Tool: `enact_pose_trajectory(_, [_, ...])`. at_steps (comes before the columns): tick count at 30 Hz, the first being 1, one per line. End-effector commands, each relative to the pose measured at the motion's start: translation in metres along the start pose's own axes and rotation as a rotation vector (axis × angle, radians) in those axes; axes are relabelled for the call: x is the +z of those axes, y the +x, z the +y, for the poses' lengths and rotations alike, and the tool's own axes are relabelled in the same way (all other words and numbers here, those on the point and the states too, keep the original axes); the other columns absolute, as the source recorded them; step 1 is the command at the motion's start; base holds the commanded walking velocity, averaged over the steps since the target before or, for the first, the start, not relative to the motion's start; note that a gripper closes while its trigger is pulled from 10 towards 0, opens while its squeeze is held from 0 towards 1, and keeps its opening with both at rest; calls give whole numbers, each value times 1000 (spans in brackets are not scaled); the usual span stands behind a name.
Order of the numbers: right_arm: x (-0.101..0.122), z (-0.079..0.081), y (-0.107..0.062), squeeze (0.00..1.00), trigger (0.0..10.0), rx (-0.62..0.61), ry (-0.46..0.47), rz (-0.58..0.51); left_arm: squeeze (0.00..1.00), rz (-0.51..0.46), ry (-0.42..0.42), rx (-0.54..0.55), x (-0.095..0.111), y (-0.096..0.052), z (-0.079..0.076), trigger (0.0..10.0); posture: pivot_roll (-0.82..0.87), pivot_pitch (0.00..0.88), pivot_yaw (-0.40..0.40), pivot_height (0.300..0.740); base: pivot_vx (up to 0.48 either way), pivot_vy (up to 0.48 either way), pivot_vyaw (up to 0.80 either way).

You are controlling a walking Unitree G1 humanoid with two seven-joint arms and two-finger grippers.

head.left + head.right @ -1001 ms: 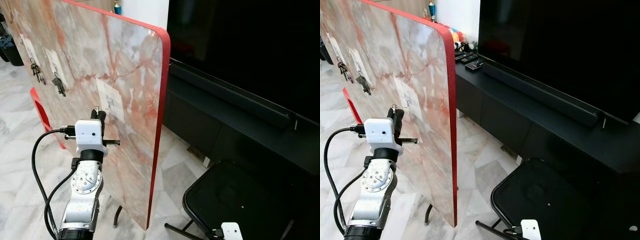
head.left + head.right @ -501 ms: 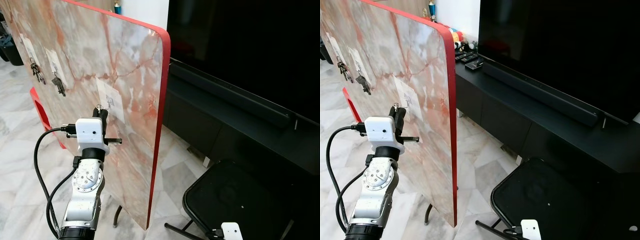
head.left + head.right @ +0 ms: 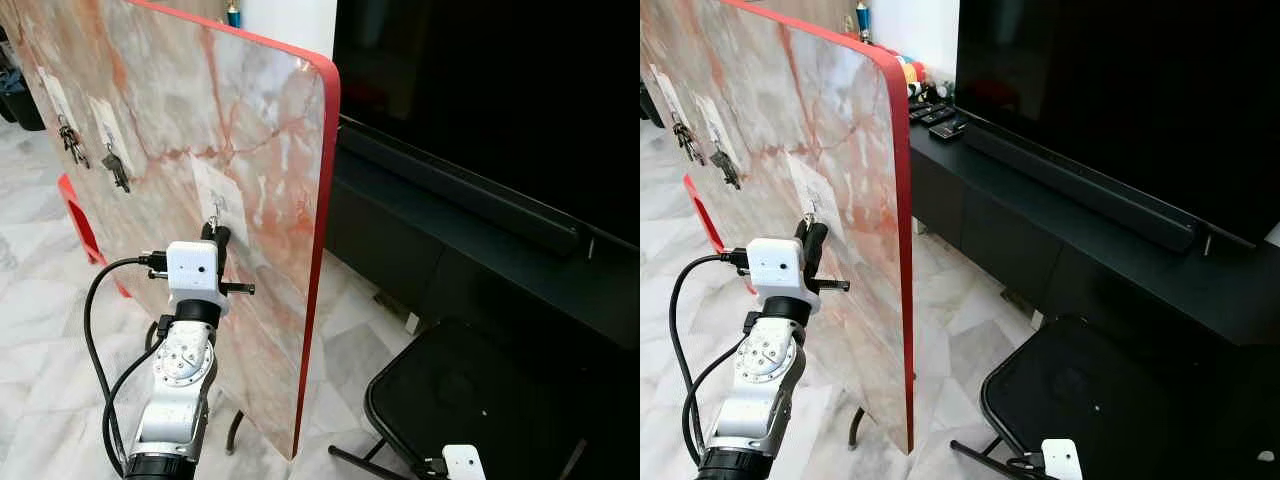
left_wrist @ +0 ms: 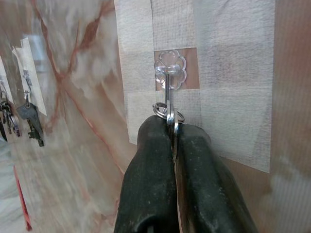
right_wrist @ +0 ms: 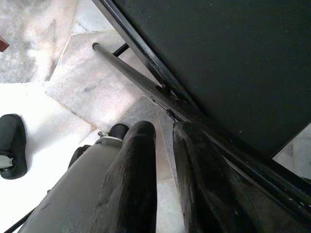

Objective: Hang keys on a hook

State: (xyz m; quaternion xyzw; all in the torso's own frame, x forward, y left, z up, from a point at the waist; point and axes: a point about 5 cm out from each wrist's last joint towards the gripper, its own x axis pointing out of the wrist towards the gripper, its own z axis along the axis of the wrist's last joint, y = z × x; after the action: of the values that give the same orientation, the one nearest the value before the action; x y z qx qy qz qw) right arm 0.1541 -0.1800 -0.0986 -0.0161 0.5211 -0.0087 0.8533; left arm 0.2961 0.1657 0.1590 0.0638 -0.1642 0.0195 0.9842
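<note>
A clear flower-shaped hook (image 4: 170, 73) is stuck on a taped paper patch on the upright marble board (image 3: 270, 120). My left gripper (image 4: 170, 127) is shut on a metal key ring (image 4: 168, 112). The ring sits right at the hook's stem, touching or overlapping it; I cannot tell whether it is over the hook. From the head, the left gripper (image 3: 218, 235) is pressed up to the board just below the hook (image 3: 216, 208). My right gripper (image 5: 164, 130) hangs low by a black chair, open by a narrow gap with nothing in it.
Two other key bunches (image 3: 117, 168) (image 3: 70, 138) hang on hooks further left on the board. The board's red edge (image 3: 325, 200) stands right of my left arm. A black chair (image 3: 470, 395), a dark TV stand (image 3: 470, 240) and a big TV lie to the right.
My left arm has moved slightly right along the board, bringing the key ring from the left edge of the paper patch to the hook. The right arm has not moved.
</note>
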Motion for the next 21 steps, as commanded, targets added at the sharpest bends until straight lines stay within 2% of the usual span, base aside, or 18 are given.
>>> enact_pose_trajectory(1, [2, -3, 0, 0, 10000, -7, -6, 1, 0, 13, -8, -5, -1, 1, -1, 10000, 54, 0, -82, 740, 0, 0, 0])
enact_pose_trajectory(21, [2, -3, 0, 0, 10000, -8, -5, -1, 0, -17, -8, 2, 4, 0, 0, 10000, 58, 0, -84, 740, 0, 0, 0])
